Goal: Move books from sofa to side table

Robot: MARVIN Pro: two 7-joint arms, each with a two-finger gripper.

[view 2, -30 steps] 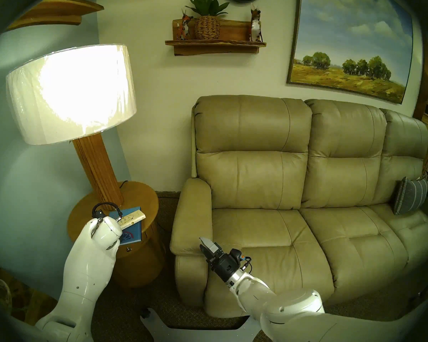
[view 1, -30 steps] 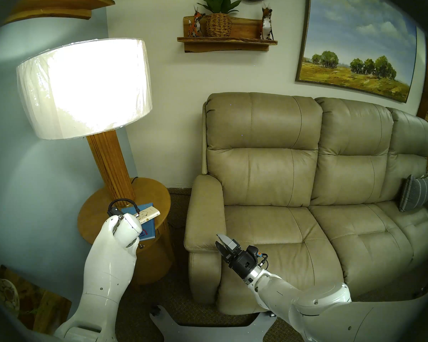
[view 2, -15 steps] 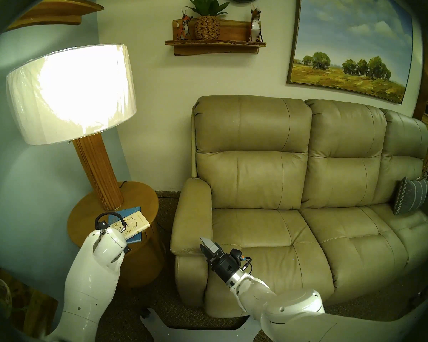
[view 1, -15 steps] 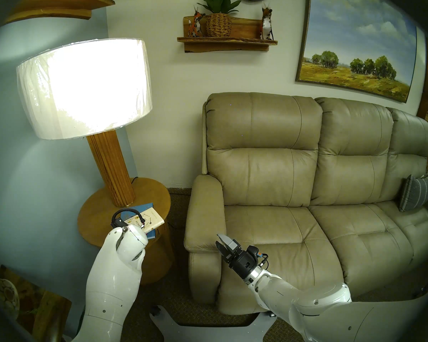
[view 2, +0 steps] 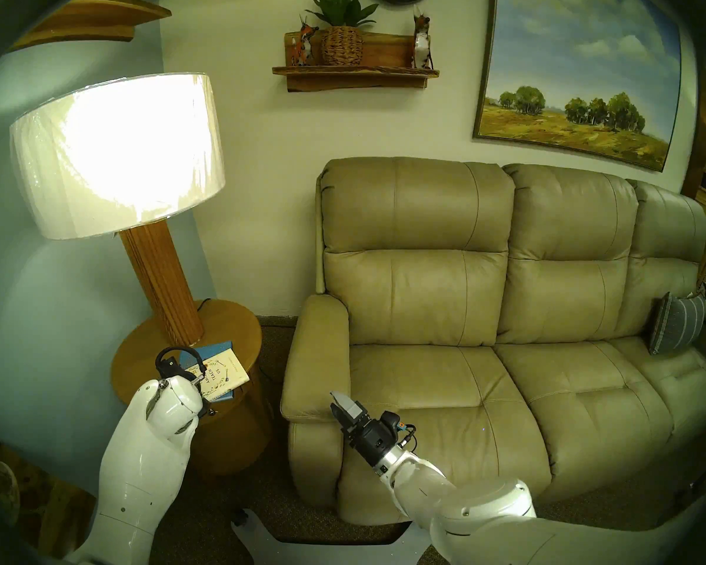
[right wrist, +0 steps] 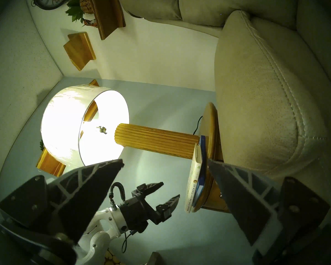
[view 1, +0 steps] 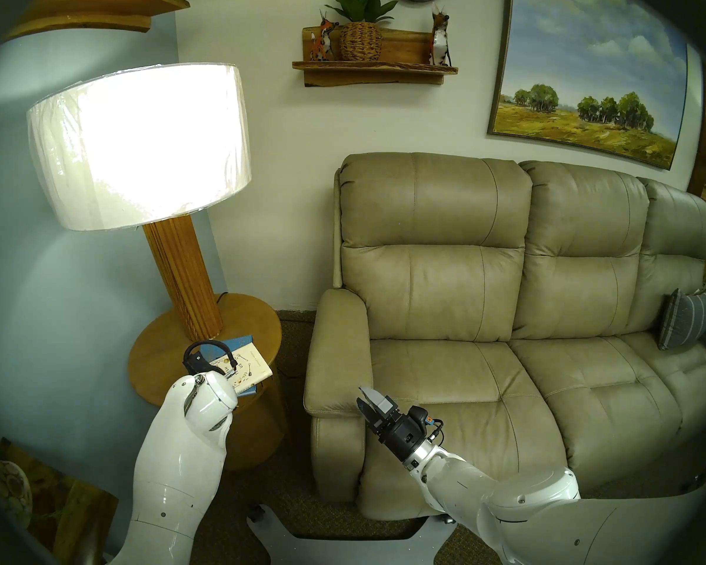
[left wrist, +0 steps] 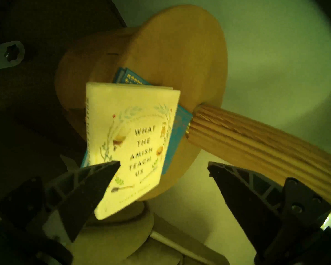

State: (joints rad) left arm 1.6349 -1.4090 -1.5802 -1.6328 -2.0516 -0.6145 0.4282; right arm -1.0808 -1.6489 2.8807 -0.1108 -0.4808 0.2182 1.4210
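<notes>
Lower left in the head view, the white book (view 1: 250, 366) lies on the blue book (view 1: 237, 344) on the table (view 1: 261, 323). Left claw (left wrist: 163, 168) apart, empty; right claw (right wrist: 165, 163) apart.

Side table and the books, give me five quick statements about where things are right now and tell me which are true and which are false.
1. The white book lies on top of the blue book. True.
2. Both books are on the sofa seat. False: both rest on the side table, and no book shows on the sofa.
3. The left claw is clamped on the white book. False: its jaws are spread and hold nothing, close beside the book.
4. The lamp stands on the side table and is lit. True.
5. The right claw grips the striped grey pillow. False: it is empty near the sofa's arm, and the pillow is at the far end.
</notes>
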